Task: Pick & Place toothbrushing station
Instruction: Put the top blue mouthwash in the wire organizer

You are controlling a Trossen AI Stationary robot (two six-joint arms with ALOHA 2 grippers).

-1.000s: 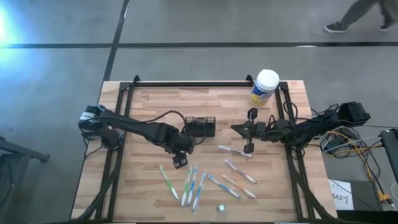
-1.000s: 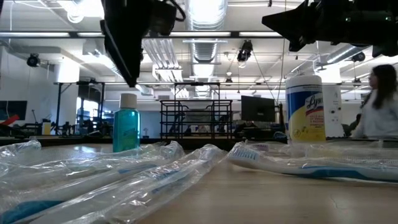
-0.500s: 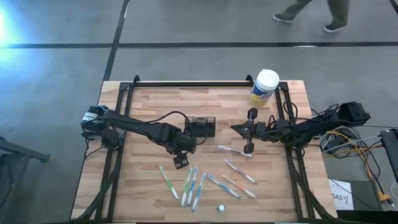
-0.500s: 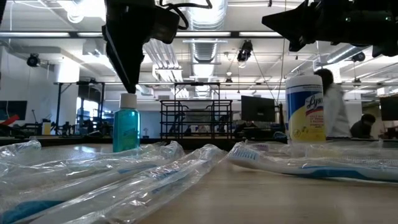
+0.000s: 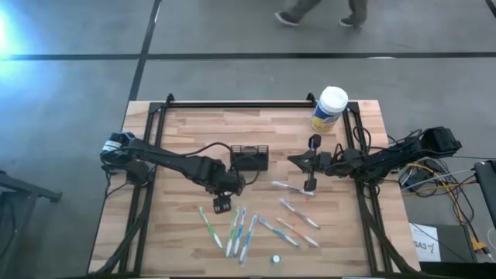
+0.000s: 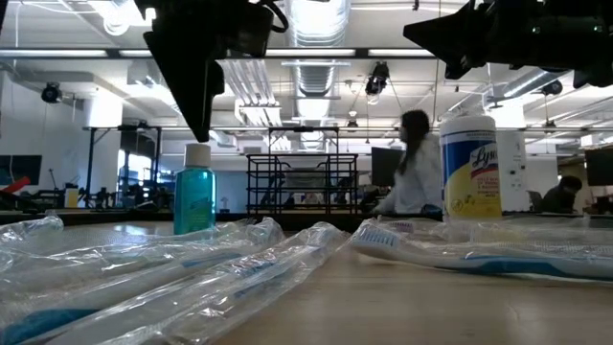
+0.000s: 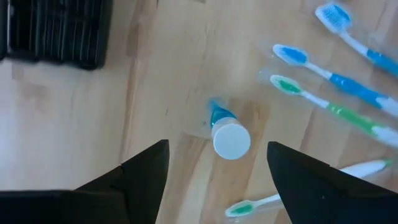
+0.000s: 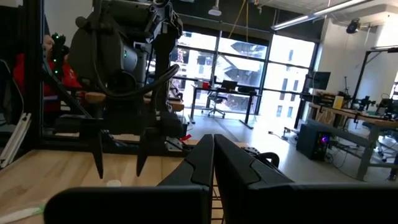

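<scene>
Left end effector: I have my left end effector (image 5: 222,203) above the small teal mouthwash bottle with a white cap (image 7: 229,135), fingers spread wide with the cap between them in the left wrist view and nothing held.
Change: over the last second I see it has slid a little down the tabletop (image 5: 186,225), away from the small black wire-mesh rectangular caddy (image 5: 249,158) and onto the bottle; in the low view its dark finger (image 6: 192,72) now sits a shade left of where it was, its tip just over the cap.
Meaning: I judge I am lined up for a top-down grab of the bottle, with no descent or closing yet.
Caddy: it stands empty as far as I can tell at mid-tabletop, just beyond the left end effector.
Right end effector: my right end effector (image 5: 311,163) waits unmoved beside the yellow canister with a white lid (image 5: 329,108), fingers pressed together, empty.
Toothbrushes: the wrapped blue and green toothbrushes (image 5: 237,229) lie scattered near the front edge, untouched.
Room: a person (image 6: 412,177) now walks behind the tabletop.
</scene>
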